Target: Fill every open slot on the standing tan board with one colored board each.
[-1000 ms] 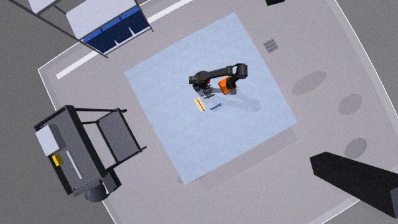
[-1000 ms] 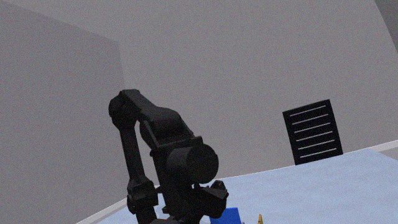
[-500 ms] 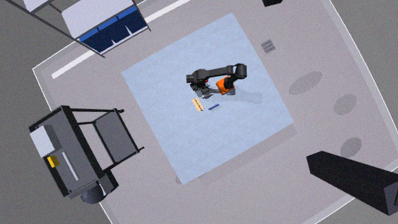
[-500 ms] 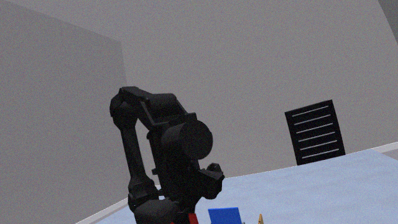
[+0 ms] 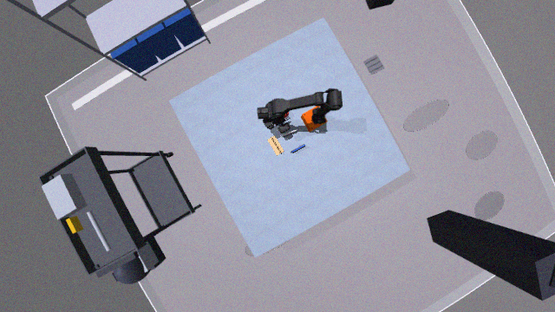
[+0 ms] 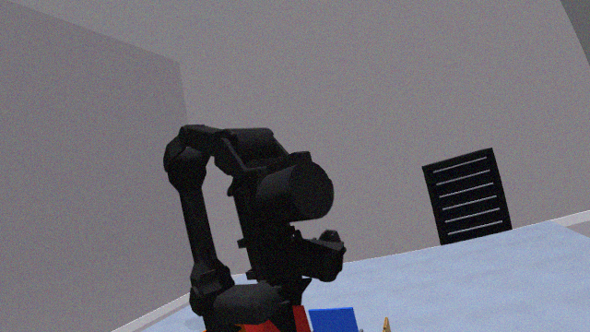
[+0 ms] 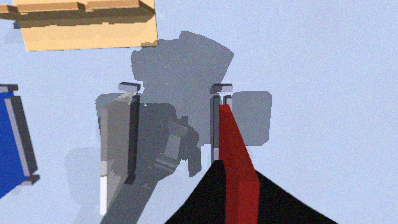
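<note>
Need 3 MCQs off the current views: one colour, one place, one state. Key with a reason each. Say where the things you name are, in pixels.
1. Colour of the board in the gripper (image 6: 297, 300) (image 7: 239, 169)?
A) blue
B) gray
C) red

2. Wrist view: where is the gray board (image 7: 116, 150)?
A) between the blue board (image 5: 298, 148) (image 6: 334, 319) (image 7: 10, 145) and the red board (image 5: 286, 115) (image 6: 301, 318) (image 7: 241, 165)
B) right of the red board
C) on the tan board

3. State of the blue board?
A) lying flat
B) upright in its holder
C) locked into the tan board

Key:
1 C: the wrist view has the red board running down between the black fingers.
2 A: blue is at the image's left edge, red right of centre, gray between.
3 B: the exterior view has its face upright, and the wrist view has holder rails alongside it.
</note>
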`<state>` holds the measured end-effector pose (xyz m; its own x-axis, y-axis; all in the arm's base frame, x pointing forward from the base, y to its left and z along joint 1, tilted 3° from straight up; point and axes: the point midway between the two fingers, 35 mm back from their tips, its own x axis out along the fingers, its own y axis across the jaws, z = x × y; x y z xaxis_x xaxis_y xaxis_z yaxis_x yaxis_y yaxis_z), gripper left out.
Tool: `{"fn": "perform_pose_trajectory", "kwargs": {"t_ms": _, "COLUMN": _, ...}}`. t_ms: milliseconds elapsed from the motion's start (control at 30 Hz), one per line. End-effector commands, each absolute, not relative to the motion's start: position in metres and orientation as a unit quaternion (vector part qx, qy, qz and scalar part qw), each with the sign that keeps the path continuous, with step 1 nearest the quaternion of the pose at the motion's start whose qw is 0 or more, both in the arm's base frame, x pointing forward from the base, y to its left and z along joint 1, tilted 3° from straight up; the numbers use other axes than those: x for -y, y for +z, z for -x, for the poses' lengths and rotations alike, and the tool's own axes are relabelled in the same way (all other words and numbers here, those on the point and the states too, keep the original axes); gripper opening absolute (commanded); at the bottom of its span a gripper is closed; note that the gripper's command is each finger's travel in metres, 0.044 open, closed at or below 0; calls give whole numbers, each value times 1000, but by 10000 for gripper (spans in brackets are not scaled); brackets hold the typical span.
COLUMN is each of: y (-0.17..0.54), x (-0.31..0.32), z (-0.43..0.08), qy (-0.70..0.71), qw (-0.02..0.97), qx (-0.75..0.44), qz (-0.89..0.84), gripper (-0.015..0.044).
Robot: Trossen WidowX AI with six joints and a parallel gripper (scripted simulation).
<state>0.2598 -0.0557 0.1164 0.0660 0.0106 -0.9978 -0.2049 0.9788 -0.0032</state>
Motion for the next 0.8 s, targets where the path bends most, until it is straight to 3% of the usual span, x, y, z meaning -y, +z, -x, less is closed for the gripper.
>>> {"fn": "perform_pose_trajectory", "kwargs": {"t_ms": 0, "y": 119, "x": 51, "z": -267, "qy": 73, "qw": 728, "qx": -678, "qz": 73, "gripper": 0}}
{"fn": "perform_pose_trajectory", "kwargs": {"t_ms": 767, "y": 124, "x": 12, "z": -304, "qy": 85, "qw": 729, "qx": -674, "qz": 83, "gripper": 0}}
